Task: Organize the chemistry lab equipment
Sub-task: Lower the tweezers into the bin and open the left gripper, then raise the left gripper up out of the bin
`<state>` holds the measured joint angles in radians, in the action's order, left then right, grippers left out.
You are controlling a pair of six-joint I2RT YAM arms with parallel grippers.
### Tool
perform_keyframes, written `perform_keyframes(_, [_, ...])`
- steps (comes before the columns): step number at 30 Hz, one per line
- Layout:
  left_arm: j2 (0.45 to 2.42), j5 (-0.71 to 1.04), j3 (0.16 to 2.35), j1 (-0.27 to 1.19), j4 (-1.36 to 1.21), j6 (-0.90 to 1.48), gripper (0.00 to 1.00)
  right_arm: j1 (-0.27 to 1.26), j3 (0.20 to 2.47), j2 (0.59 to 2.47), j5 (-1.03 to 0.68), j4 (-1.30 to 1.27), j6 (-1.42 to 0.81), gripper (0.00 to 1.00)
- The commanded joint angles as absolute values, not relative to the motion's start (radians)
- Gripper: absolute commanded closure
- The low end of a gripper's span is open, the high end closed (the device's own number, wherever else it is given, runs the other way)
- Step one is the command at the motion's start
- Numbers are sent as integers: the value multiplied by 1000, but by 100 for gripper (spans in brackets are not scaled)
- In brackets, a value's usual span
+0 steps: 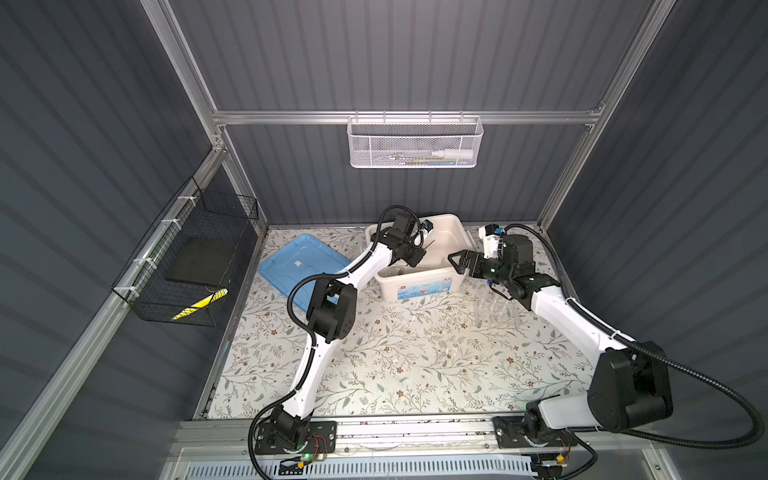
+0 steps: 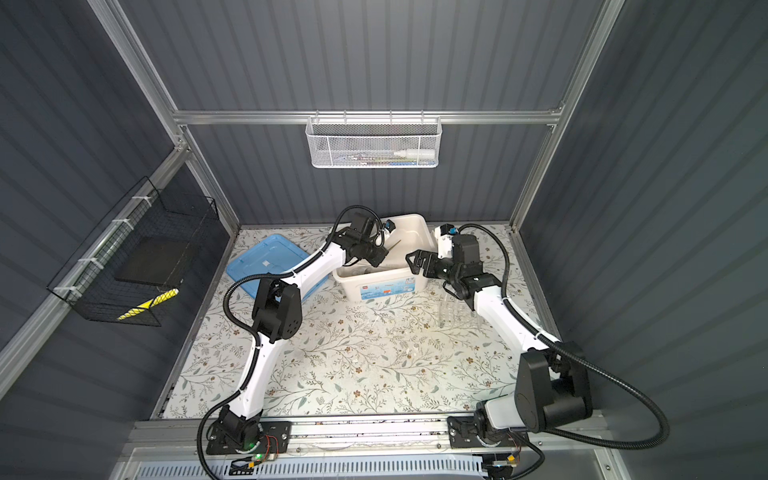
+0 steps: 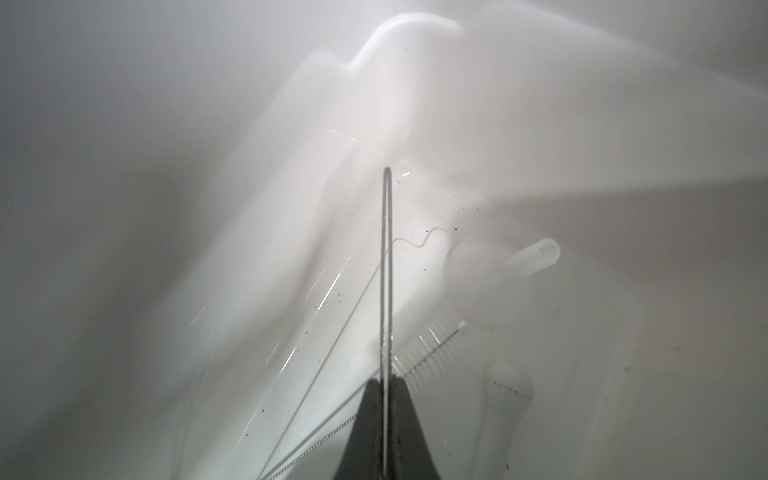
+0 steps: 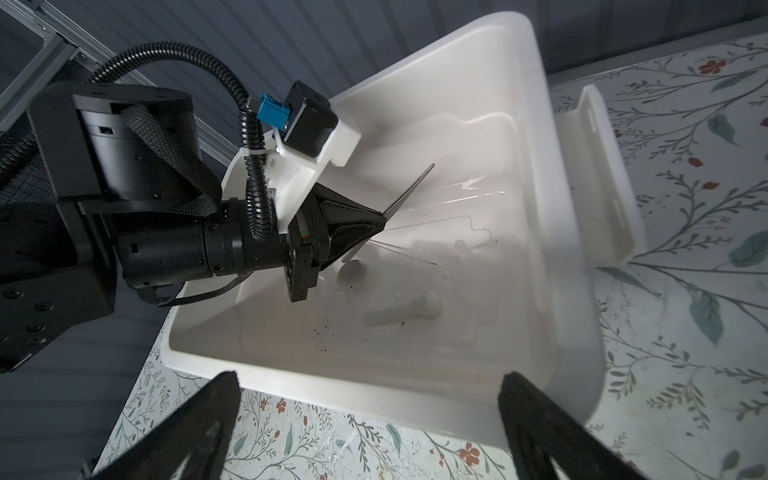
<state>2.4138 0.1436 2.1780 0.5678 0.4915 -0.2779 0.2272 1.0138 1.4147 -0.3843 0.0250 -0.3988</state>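
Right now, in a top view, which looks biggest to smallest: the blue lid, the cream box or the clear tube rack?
1. cream box
2. blue lid, partly hidden, so a close call
3. clear tube rack

The floral-patterned surface [image 1: 415, 382] is showing in both top views and is carrying three things. A cream plastic box [image 1: 415, 289] is sitting near the back edge, about the middle, with its top open. A blue lid [image 1: 297, 262] is lying flat to the left of the box, near the back left corner; whether the two are touching is hidden. A clear tube rack [image 1: 494, 311] is standing upright on the right side, in front of the box's right end and apart from it, partly covered from above.
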Motion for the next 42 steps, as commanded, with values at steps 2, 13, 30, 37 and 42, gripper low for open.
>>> perform_keyframes(2, [2460, 144, 2222, 562, 521, -279, 93, 232, 1042, 1410, -368, 44, -380, 1])
perform_keyframes(13, [2514, 112, 2261, 562, 572, -270, 90, 231, 1050, 1418, -362, 52, -374, 1])
perform_keyframes(30, [2243, 191, 2055, 565, 322, -171, 15, 230, 1052, 1414, -347, 52, -368, 1])
perform_keyframes(37, [2132, 211, 2014, 566, 273, -154, 0, 230, 1036, 1402, -348, 36, -368, 1])
perform_keyframes(42, [2001, 150, 1882, 566, 195, -120, 0, 230, 997, 1379, -372, -8, -358, 1])
